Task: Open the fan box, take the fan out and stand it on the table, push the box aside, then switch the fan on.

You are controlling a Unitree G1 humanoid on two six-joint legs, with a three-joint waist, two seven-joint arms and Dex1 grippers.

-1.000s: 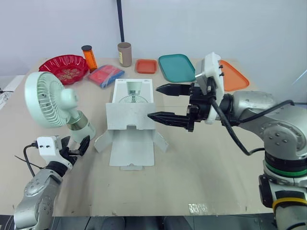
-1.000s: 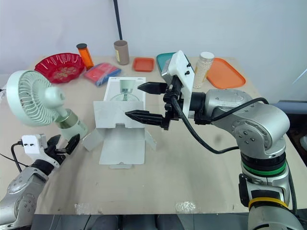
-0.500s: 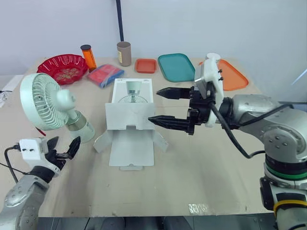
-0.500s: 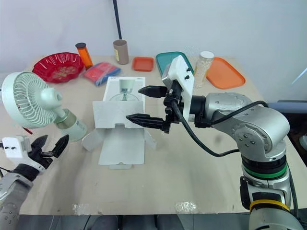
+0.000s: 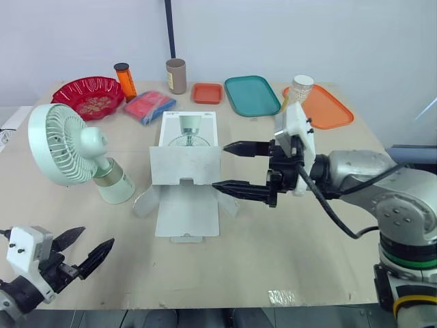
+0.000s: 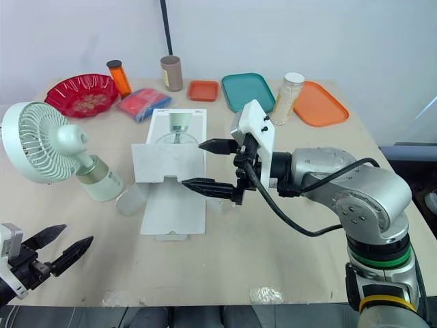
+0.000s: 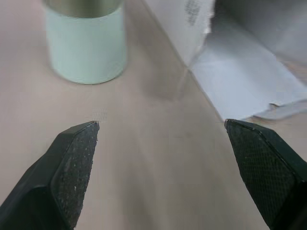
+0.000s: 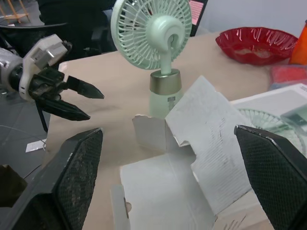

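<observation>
A: Pushing next? Fan stands upright left of box, on the surface.
B: Yes. Right tool spread, empty, beside box's right edge; left tool spread too. I'd shove low, clear of fan.

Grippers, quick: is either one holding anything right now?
Left gripper: jaws open, holding nothing.
Right gripper: jaws open, holding nothing, next to the opened box.

I get bright, even light from above. Soft, short shadows under fan base and box flaps. Small glints on red bowl. In right wrist view, room beyond table dim.
</observation>
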